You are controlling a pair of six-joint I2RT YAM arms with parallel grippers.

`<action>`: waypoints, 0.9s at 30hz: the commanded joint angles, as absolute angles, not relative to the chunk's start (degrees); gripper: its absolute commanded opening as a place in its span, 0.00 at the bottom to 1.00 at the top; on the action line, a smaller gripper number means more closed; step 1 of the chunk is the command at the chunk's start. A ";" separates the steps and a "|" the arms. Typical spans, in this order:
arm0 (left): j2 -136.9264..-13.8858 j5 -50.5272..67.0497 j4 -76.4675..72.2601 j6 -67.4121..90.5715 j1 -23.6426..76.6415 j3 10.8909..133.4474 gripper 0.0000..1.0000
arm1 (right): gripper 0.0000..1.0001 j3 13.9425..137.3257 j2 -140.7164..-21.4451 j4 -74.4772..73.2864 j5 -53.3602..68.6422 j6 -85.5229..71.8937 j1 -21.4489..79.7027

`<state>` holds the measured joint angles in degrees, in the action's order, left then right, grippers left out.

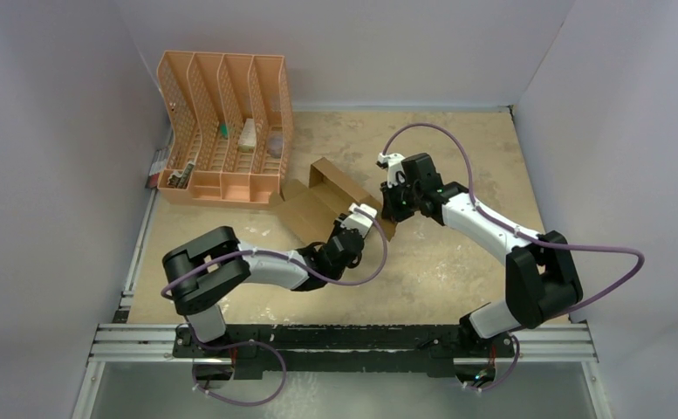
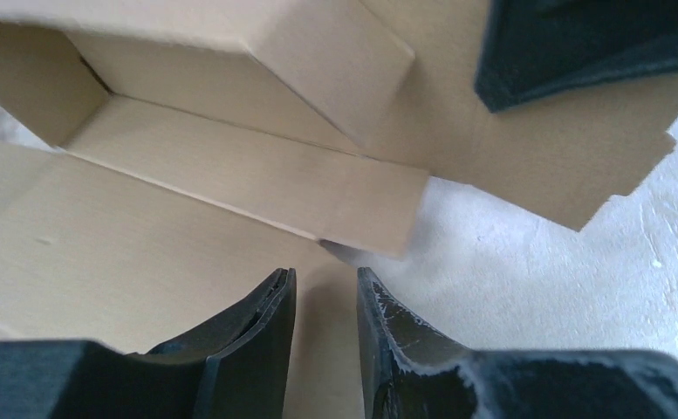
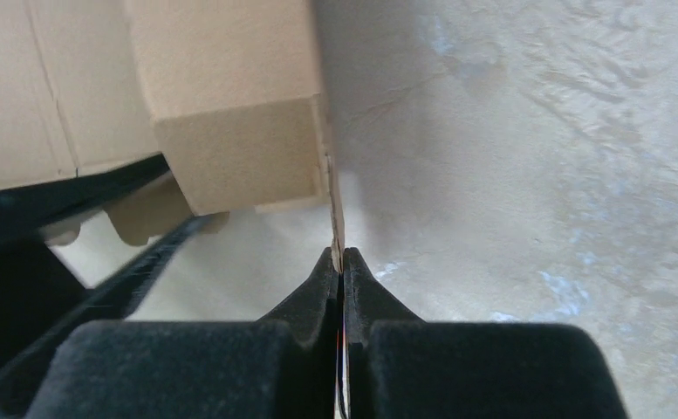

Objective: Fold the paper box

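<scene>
Two matching slim robot arms are bolted to a black base plate point(image 1: 361, 334) on a silver aluminium rail point(image 1: 344, 353) along the near edge of the table point(image 1: 440, 284). The left arm point(image 1: 270, 266) and the right arm point(image 1: 483, 223) each have glossy white link shells between chunky black joint housings with rounded corners. A thin purple cable point(image 1: 440, 128) trails in loose loops along each arm to its base. A small white bracket point(image 1: 392, 161) sits at each wrist. The left gripper point(image 2: 326, 288) has two matte black wedge-shaped fingers point(image 2: 256, 349), one streaked with whitish scuffs. The right gripper point(image 3: 341, 262) has the same tapered black fingers, cleaner.
</scene>
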<state>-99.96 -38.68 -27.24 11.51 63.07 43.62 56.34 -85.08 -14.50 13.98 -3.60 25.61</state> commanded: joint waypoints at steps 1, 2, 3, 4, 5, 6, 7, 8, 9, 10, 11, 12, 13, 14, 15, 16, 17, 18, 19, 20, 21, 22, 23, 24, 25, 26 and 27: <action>-95.68 -42.58 -28.32 13.55 62.32 43.28 0.31 | 0.00 57.76 -84.11 -15.91 10.79 -0.53 25.43; -95.42 -42.68 -28.30 13.99 62.28 43.43 0.32 | 0.00 57.46 -83.88 -15.79 11.01 -0.37 25.40; -95.36 -42.90 -28.18 14.61 62.21 43.76 0.32 | 0.00 57.12 -83.63 -15.63 11.33 -0.35 25.40; -95.38 -43.08 -27.95 15.32 62.08 44.17 0.32 | 0.00 56.67 -83.18 -15.47 11.46 -0.35 25.48; -95.63 -42.91 -27.65 16.24 61.87 44.70 0.33 | 0.00 56.30 -82.90 -15.31 11.47 -0.35 25.41; -96.05 -42.81 -27.03 17.07 61.72 45.30 0.34 | 0.00 55.99 -82.52 -15.22 11.62 1.18 25.45; -96.45 -42.48 -26.52 17.70 61.70 45.89 0.36 | 0.00 55.72 -82.31 -15.14 11.82 1.32 25.45; -96.83 -41.59 -26.50 17.82 61.72 46.18 0.40 | 0.00 55.48 -82.21 -15.13 11.89 1.37 25.43; -96.98 -40.34 -27.00 17.76 61.77 46.11 0.45 | 0.00 55.40 -82.13 -15.12 11.87 1.28 25.40; -97.03 -39.02 -27.69 17.88 61.88 45.86 0.50 | 0.00 55.37 -81.98 -15.22 11.72 1.19 25.41; -97.03 -37.86 -28.40 18.00 62.06 45.57 0.53 | 0.00 55.37 -81.93 -15.21 11.63 1.02 25.40; -97.03 -37.31 -28.95 17.97 62.36 45.51 0.57 | 0.00 55.35 -81.85 -15.10 11.45 0.79 25.44; -97.15 -37.08 -29.26 17.83 62.80 45.64 0.59 | 0.00 55.25 -81.82 -14.93 11.35 0.46 25.44; -97.43 -37.09 -29.60 17.53 63.29 45.80 0.62 | 0.00 55.16 -81.73 -14.86 11.34 0.41 25.47; -97.91 -37.13 -29.77 17.06 63.62 46.22 0.63 | 0.00 55.11 -81.80 -14.74 11.32 0.44 25.49; -98.79 -37.17 -29.79 16.60 63.93 46.75 0.64 | 0.00 55.11 -81.89 -14.69 11.45 0.44 25.43; -99.55 -37.13 -29.65 16.08 64.10 47.32 0.65 | 0.00 55.11 -81.98 -14.68 11.49 -1.07 25.48; -100.52 -37.36 -29.56 15.56 64.30 47.93 0.65 | 0.00 55.11 -82.08 -14.68 11.58 -1.48 25.50; -101.41 -37.60 -29.51 15.11 64.41 48.45 0.66 | 0.00 55.11 -82.20 -14.70 11.66 -1.61 25.60; -102.29 -37.92 -29.59 14.46 64.54 49.05 0.67 | 0.00 55.06 -82.14 -14.73 11.76 -1.66 25.64; -103.19 -38.49 -29.68 14.03 64.59 49.57 0.67 | 0.00 55.03 -82.05 -14.75 11.78 -1.75 25.78; -104.12 -38.95 -29.68 13.53 64.60 50.11 0.67 | 0.00 54.98 -81.96 -14.83 11.78 -1.76 25.94; -104.95 -39.27 -29.81 12.93 64.62 50.67 0.67 | 0.00 54.94 -81.81 -14.80 11.78 -1.82 26.02; -105.71 -39.46 -30.10 12.35 64.66 51.06 0.67 | 0.00 54.86 -81.76 -14.79 11.85 -1.84 26.06; -106.36 -39.80 -30.36 11.78 64.68 51.40 0.67 | 0.00 54.80 -81.74 -14.83 11.86 -1.85 26.07; -107.13 -40.15 -30.52 11.12 64.69 51.87 0.67 | 0.00 54.76 -81.76 -14.82 11.89 -1.85 26.12; -107.68 -40.47 -30.58 10.55 64.69 52.20 0.68 | 0.00 54.76 -81.74 -14.85 11.94 -1.91 26.19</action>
